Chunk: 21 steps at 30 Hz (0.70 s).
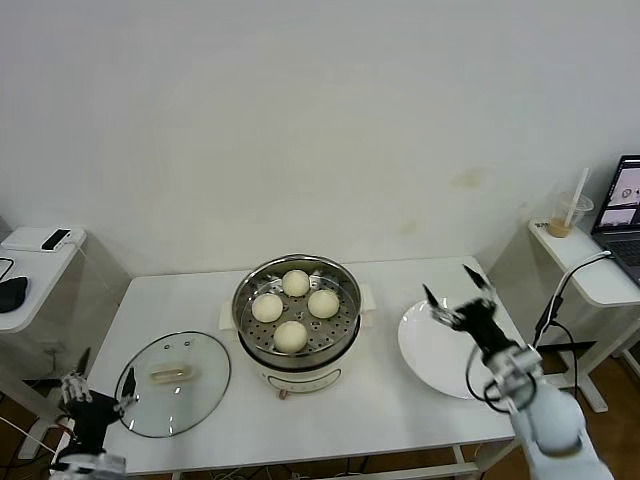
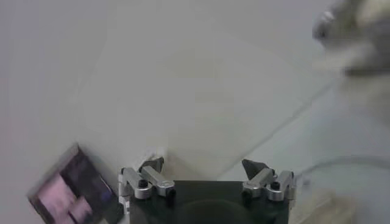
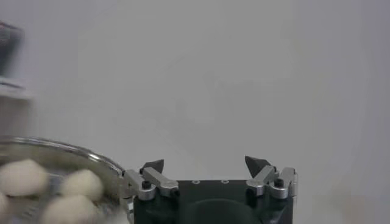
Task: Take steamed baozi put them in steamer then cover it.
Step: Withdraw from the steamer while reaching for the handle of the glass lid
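Note:
Four cream-white baozi (image 1: 292, 308) lie in the shiny steel steamer (image 1: 250, 290) on its cream pot base at the table's middle. Some also show in the right wrist view (image 3: 79, 182). The glass cover (image 1: 175, 385) with its cream handle lies flat on the table, front left of the steamer. My right gripper (image 1: 455, 297) is open and empty, raised above the white plate (image 1: 435, 360) to the right of the steamer. My left gripper (image 1: 95, 385) is open and empty, low at the table's front left corner, beside the cover.
The white plate holds nothing. A side table with a drink cup (image 1: 568, 215) and laptop (image 1: 625, 205) stands at the right. Another side table (image 1: 35, 265) with a phone and mouse stands at the left. A wall is close behind the table.

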Tool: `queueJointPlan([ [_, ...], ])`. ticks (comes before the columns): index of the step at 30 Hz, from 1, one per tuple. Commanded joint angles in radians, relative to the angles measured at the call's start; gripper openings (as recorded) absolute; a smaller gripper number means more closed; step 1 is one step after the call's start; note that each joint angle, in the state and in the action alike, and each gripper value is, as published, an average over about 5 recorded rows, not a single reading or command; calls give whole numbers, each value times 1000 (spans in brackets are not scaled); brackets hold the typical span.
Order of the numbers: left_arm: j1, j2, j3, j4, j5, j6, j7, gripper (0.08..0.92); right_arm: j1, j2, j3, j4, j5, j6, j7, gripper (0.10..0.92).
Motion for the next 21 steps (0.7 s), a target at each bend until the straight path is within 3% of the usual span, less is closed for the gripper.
queueJointPlan([
  [1,41,29,53,103,637,-90,9,823,-244,169,249,29,-61,88,9,823],
  [21,-240,73,151,333,625,-85,36,823,-318,217,247,86,-90,77,10,823],
])
